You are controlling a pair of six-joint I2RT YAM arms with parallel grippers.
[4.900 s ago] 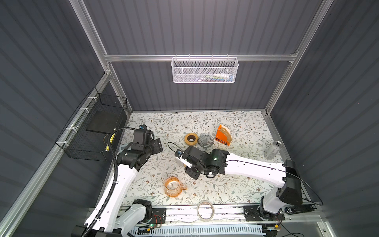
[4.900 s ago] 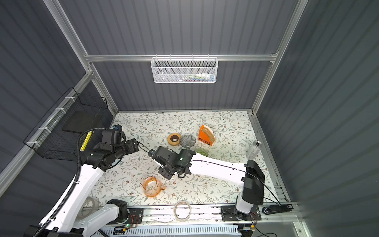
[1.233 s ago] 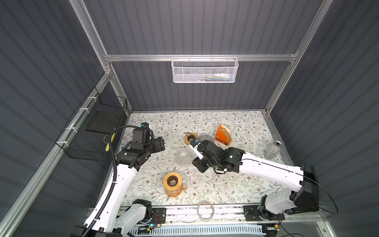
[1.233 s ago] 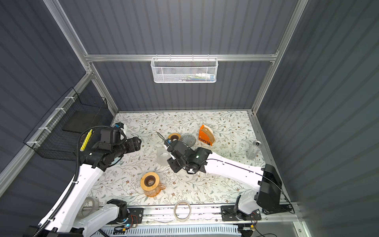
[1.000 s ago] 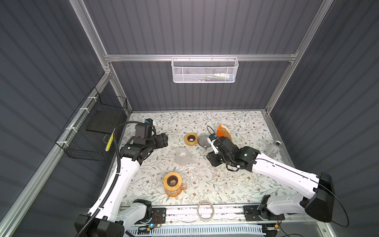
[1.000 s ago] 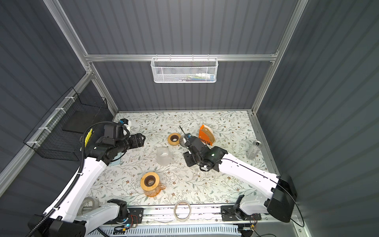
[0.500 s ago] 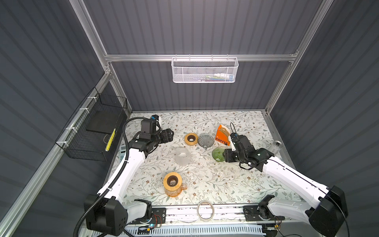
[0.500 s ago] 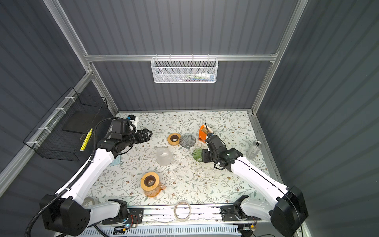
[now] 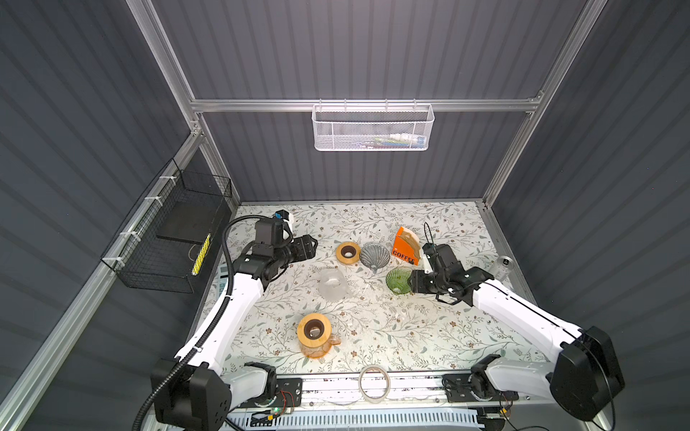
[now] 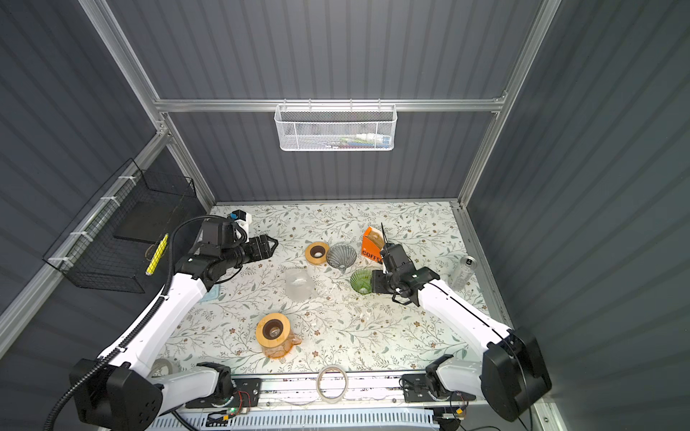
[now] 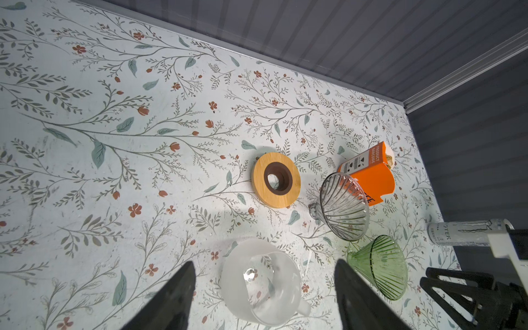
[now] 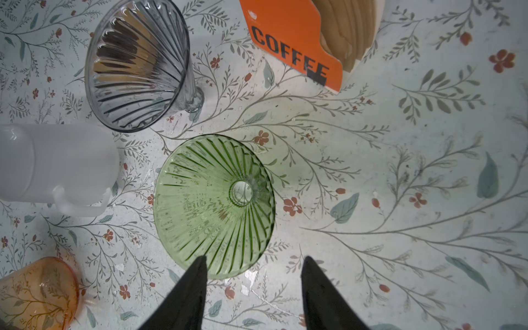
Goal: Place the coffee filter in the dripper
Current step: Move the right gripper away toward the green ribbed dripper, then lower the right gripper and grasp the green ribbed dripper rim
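Observation:
Brown paper coffee filters (image 12: 345,31) stand in an orange "COFFEE" box (image 9: 405,246) (image 10: 371,242) at the back. A green glass dripper (image 9: 397,280) (image 10: 360,280) (image 12: 214,205) stands upright on the mat in front of the box. A grey glass dripper (image 9: 374,255) (image 12: 137,63) stands upright next to it. My right gripper (image 9: 411,281) (image 12: 255,258) is open and empty just right of the green dripper, one finger overlapping its rim. My left gripper (image 9: 310,248) (image 11: 264,268) hangs open and empty at the back left.
A frosted white jug (image 9: 332,283) (image 11: 257,283) sits mid-table, below the left gripper. An orange carafe with a wooden collar (image 9: 315,334) stands near the front. A loose wooden ring (image 9: 348,253), a can (image 9: 504,265) at the right edge, and a tape roll (image 9: 374,380) on the front rail.
My right gripper has swung from the table's middle to the right, beside the green dripper, uncovering it. My left arm has stretched toward the back. My left gripper stays open; the right has set the wooden collar on the carafe and opened.

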